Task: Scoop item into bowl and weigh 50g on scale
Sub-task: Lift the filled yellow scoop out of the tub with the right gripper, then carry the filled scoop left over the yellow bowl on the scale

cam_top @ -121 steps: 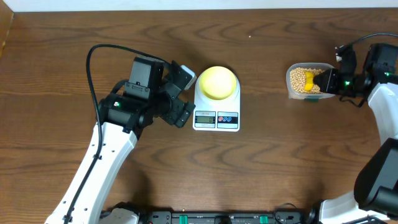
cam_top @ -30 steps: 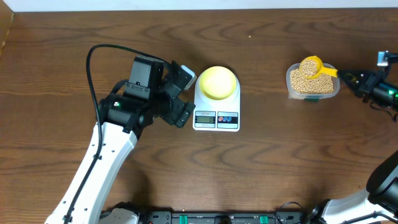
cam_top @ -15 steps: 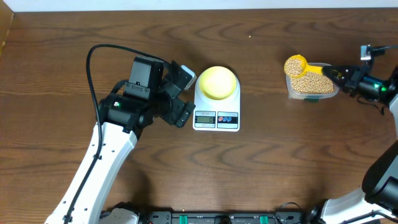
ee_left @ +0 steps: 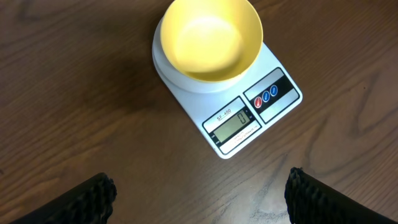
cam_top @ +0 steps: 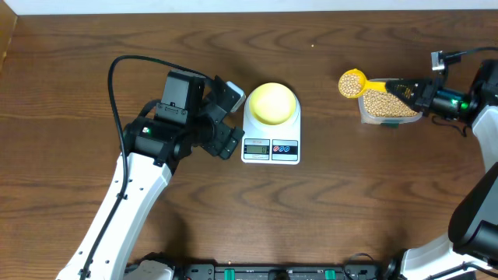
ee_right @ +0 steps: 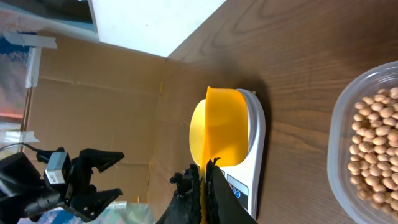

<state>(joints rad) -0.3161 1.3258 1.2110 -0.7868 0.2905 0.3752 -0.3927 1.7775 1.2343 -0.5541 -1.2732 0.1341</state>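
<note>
While right gripper (cam_top: 406, 90) is clamping yellow scoop (cam_top: 380, 83), round tan beans (cam_top: 352, 81) are filling it. Left gripper (cam_top: 233, 119) is holding jaws apart.

gap: bare table (cam_top: 327, 132) between scale (cam_top: 271, 148) and tub (cam_top: 389, 120) | left end effector (cam_top: 232, 118) crowds scale's left, seemingly apart
</note>
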